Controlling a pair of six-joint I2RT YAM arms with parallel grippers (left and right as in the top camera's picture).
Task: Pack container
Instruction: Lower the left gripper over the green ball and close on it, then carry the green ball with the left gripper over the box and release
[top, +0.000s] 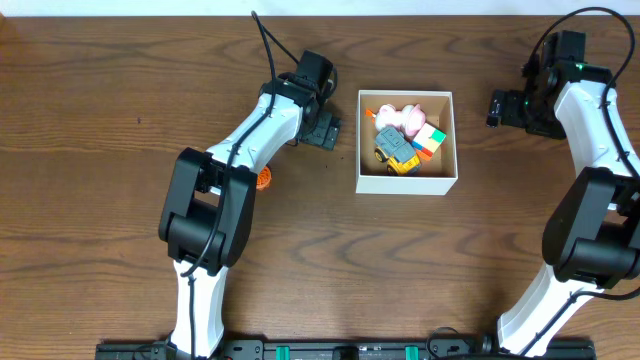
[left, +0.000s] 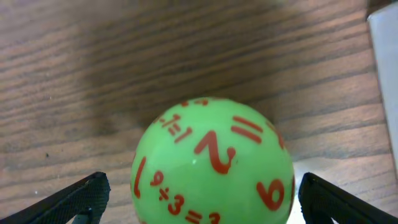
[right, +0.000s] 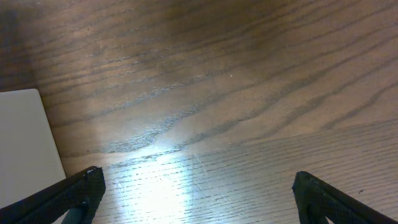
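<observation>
The container (top: 406, 182) is a square white box at the table's middle, holding a pink toy (top: 408, 117), a grey and yellow toy car (top: 394, 150) and a coloured cube (top: 430, 141). My left gripper (top: 326, 129) sits just left of the box. In the left wrist view it (left: 202, 184) is open, with a green ball with red numbers (left: 211, 165) between its fingers; both fingers stand apart from the ball. The box's white wall (left: 382, 50) shows at the right there. My right gripper (top: 500, 107) is open and empty, right of the box, over bare wood (right: 198, 180).
A small orange object (top: 264, 179) lies on the table beside my left arm. The box's white wall (right: 25, 137) shows at the left of the right wrist view. The table is dark brown wood.
</observation>
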